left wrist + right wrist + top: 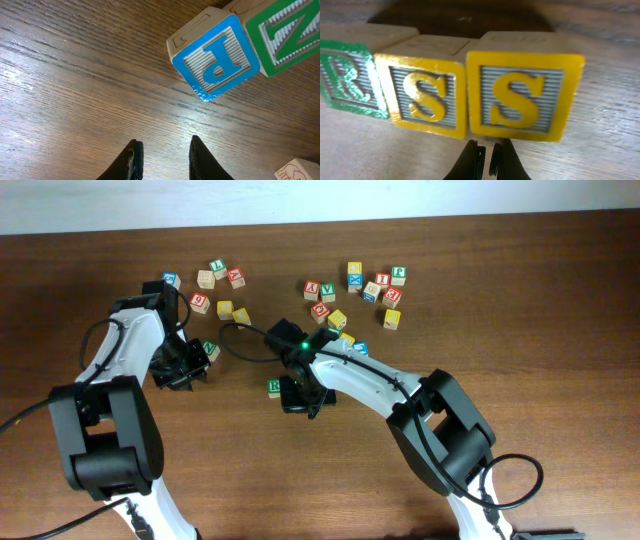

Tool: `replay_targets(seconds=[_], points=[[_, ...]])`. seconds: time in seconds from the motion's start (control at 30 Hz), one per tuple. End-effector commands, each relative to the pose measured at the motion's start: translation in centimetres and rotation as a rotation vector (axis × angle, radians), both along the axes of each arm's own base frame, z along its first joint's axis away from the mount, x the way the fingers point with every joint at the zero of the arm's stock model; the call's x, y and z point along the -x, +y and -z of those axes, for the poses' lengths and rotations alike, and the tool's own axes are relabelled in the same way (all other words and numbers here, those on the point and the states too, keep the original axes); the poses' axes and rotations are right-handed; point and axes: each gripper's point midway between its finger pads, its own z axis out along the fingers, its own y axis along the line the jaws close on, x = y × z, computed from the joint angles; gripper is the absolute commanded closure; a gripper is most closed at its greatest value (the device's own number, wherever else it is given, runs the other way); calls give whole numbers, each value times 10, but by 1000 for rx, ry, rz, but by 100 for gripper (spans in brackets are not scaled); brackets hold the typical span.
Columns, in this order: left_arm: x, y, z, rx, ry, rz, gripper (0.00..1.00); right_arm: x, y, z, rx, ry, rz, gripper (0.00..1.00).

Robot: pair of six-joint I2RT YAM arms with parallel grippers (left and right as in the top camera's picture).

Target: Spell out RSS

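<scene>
Three cubes stand side by side in a row in the right wrist view: a green-and-white R cube (345, 80), a yellow S cube (422, 97) and a second yellow S cube (522, 95). My right gripper (486, 145) is shut just in front of the seam between the two S cubes and holds nothing. From overhead only the R cube (274, 388) shows, since the right gripper (305, 395) covers the S cubes. My left gripper (165, 144) is open over bare wood with nothing between its fingers. It sits at the left (185, 367).
A blue P cube (217, 57) and a green-faced cube (285, 35) lie ahead of the left gripper. Loose cubes are scattered at the back left (218, 280) and back right (362, 288). A black cable (240, 340) runs between the arms.
</scene>
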Motion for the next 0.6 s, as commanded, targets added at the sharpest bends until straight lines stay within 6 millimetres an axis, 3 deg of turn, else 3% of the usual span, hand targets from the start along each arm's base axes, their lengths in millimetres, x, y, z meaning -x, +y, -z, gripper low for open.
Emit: replay_targets(seconds=[0.0, 0.57], points=[[-1, 3, 0, -8, -3, -9, 76, -1, 10, -11, -45, -12, -13, 96], [-1, 3, 0, -8, -3, -9, 76, -16, 21, -11, -86, -65, 28, 96]])
